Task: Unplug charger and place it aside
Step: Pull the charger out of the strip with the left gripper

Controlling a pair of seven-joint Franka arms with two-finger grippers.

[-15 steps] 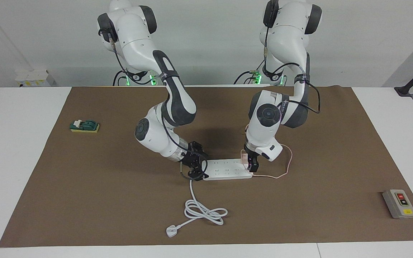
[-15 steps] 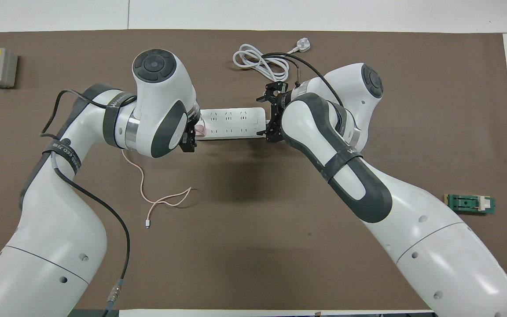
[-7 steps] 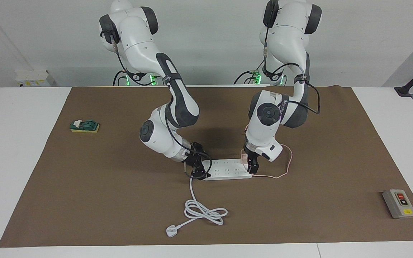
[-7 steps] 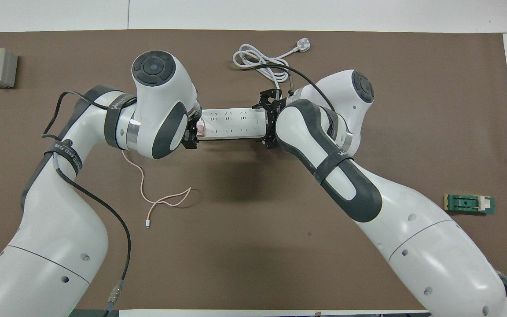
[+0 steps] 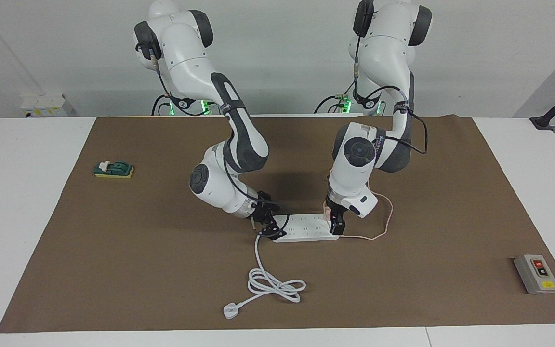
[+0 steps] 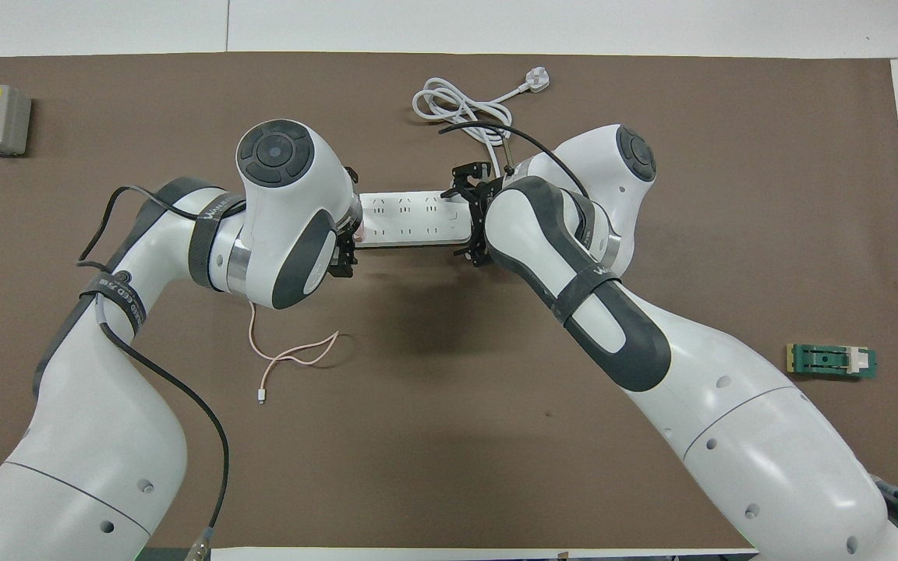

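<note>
Our left gripper (image 5: 334, 225) straddles the charger (image 5: 327, 210), jaws wide, at the strip's (image 5: 306, 227) end. We close squarely, pull straight up; right gripper (image 5: 269, 228) is around the strip's other end, grip unclear.

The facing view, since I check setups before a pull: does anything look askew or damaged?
Nothing stands out. The white multi-socket power strip lies flat, the small pale-pink cube charger sits plugged in upright, and its thin pink cable trails loosely on the brown mat.
</note>
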